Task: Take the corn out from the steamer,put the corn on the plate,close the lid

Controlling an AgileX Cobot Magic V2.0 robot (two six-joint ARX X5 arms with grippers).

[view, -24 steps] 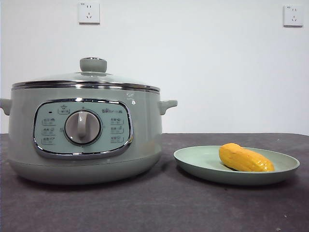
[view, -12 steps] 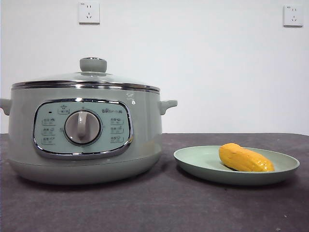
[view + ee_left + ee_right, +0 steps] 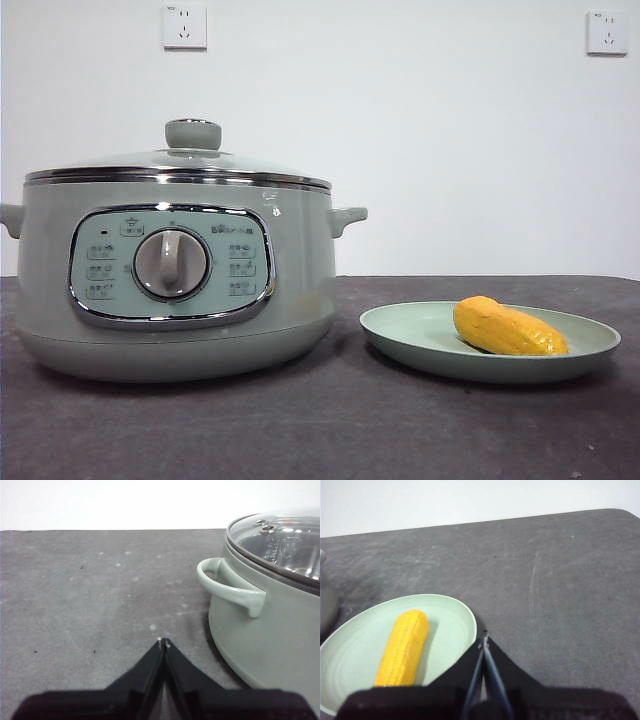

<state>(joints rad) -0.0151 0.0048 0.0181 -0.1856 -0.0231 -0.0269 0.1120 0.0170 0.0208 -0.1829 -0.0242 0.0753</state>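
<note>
Front view: a large round grey-green steamer (image 3: 175,270) stands on the dark grey tabletop (image 3: 320,420), its steel-rimmed glass lid (image 3: 180,165) seated flat on the rim. Just beside it, a shallow mint-green plate (image 3: 400,335) carries the short glossy yellow-orange corn (image 3: 508,328), lying on its side. No arm enters this view.

Left wrist view: the left gripper (image 3: 163,642), fingers closed on nothing, sits low over bare tabletop near the steamer's side handle (image 3: 230,585).

Right wrist view: the right gripper (image 3: 483,640), fingers likewise closed and empty, sits at the plate's rim, beside the corn.

Judgement: all three steps appear complete; the next move calls only for both arms to remain clear.
</note>
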